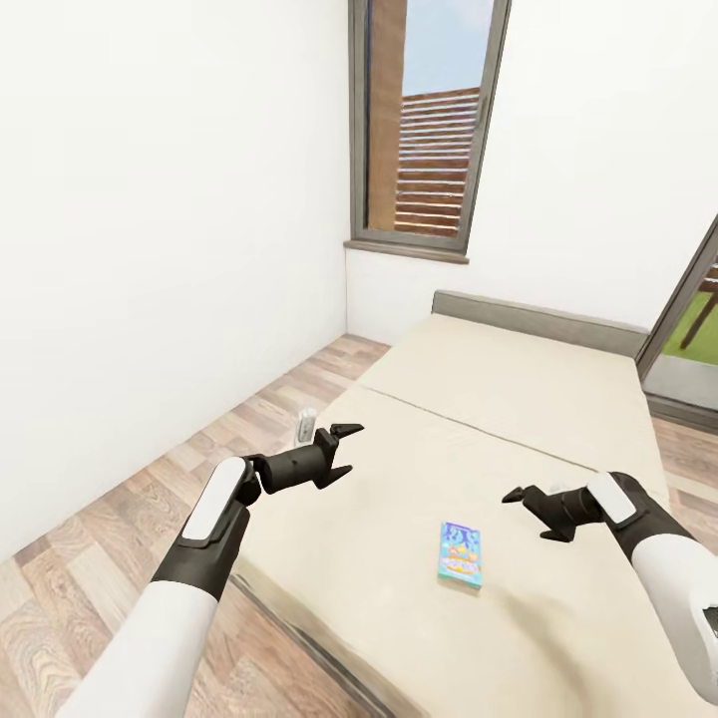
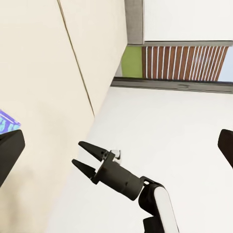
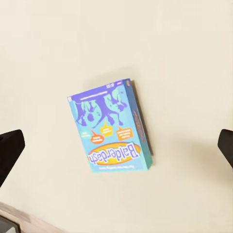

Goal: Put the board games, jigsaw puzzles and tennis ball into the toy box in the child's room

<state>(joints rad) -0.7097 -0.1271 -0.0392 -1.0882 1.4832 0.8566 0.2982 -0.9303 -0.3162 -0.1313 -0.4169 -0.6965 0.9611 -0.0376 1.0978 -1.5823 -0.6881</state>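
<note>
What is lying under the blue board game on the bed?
The blue board game lies flat on the beige mattress, with both grippers apart from it and open. The patch of mattress right beneath the box is covered, so anything there cannot be seen.

Cut off and unclear

We see the low beige-mattressed bed (image 1: 519, 419) cropped at the frame's edge; the small white thing is part of the left gripper's wrist mount.

My head cam looks fwd and down from above the bed (image 1: 519, 399), window at frame top centre. My left wrist cam sits off to the side, looking across the mattress twd the right gripper (image 2: 86, 156), lower centre. My right wrist cam looks straight down, close on the board game (image 3: 110, 127), mid-frame; head cam shares it, lower centre.
</note>
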